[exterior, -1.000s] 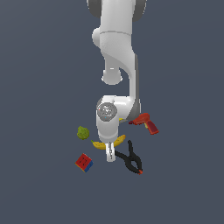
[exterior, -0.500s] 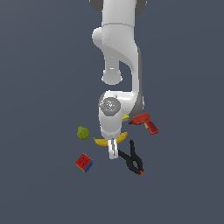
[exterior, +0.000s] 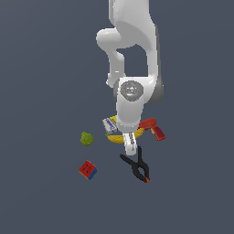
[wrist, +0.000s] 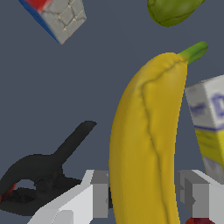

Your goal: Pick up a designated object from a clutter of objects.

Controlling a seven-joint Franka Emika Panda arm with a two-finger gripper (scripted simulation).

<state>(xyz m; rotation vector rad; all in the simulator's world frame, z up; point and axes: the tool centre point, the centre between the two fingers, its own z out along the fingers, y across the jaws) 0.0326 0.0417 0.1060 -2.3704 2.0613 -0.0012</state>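
Observation:
The banana (wrist: 148,131), yellow with a green stem, runs lengthwise between my two fingers, and both pads press its sides. My gripper (wrist: 144,199) is shut on it. In the exterior view the banana (exterior: 116,137) hangs just under the white hand, and the gripper (exterior: 130,147) points down above the black clamp (exterior: 136,167). The rest of the clutter lies around it: the yellow-and-white box (exterior: 109,124), the red toy drill (exterior: 153,128), the green lumpy ball (exterior: 87,138) and the red-blue cube (exterior: 87,170).
In the wrist view the clamp (wrist: 43,175) lies to the left of the held banana, the box (wrist: 210,127) is close beside it, and the cube (wrist: 57,17) and green ball (wrist: 170,11) sit farther off. The floor is plain dark grey.
The arm has risen and shifted toward the exterior view's right. The banana has come up a little with the gripper. The other objects have stayed put.

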